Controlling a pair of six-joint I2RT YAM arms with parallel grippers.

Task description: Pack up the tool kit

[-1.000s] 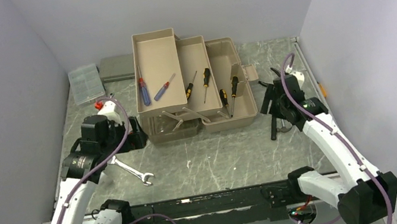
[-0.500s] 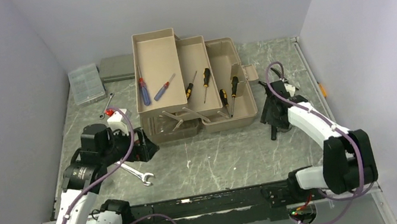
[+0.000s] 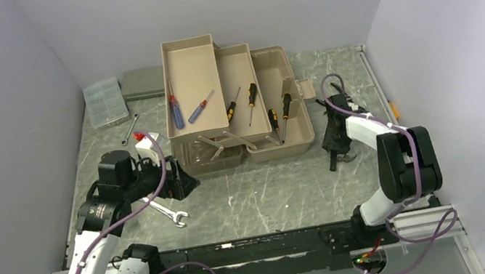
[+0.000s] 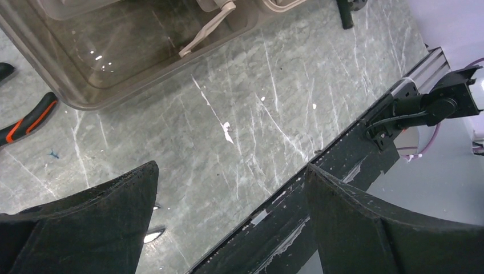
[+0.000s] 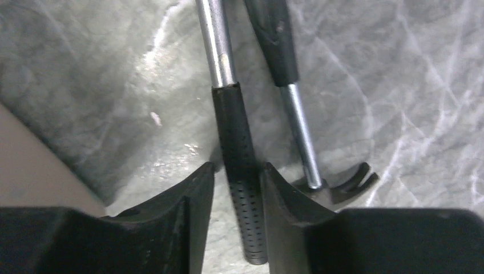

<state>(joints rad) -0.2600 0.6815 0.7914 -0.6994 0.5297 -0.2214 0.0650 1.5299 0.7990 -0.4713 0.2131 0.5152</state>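
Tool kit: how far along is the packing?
Done: several screwdrivers lie in the fold-out trays of the toolbox. Under way: fingers of the right gripper are closing on both sides of one hammer, flat on the table. Left: that hammer, the second hammer beside it, likely the wrench near the open left gripper, then folding the trays shut.

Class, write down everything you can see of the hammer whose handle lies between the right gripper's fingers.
The hammer has a bright steel shaft running into a black rubbery grip dotted with small holes. It lies flat on the grey marbled table, right of the toolbox, its head outside the wrist view. The right gripper straddles the grip, a finger close on each side; whether they press it is unclear. A second hammer lies close alongside, pointing the opposite way.
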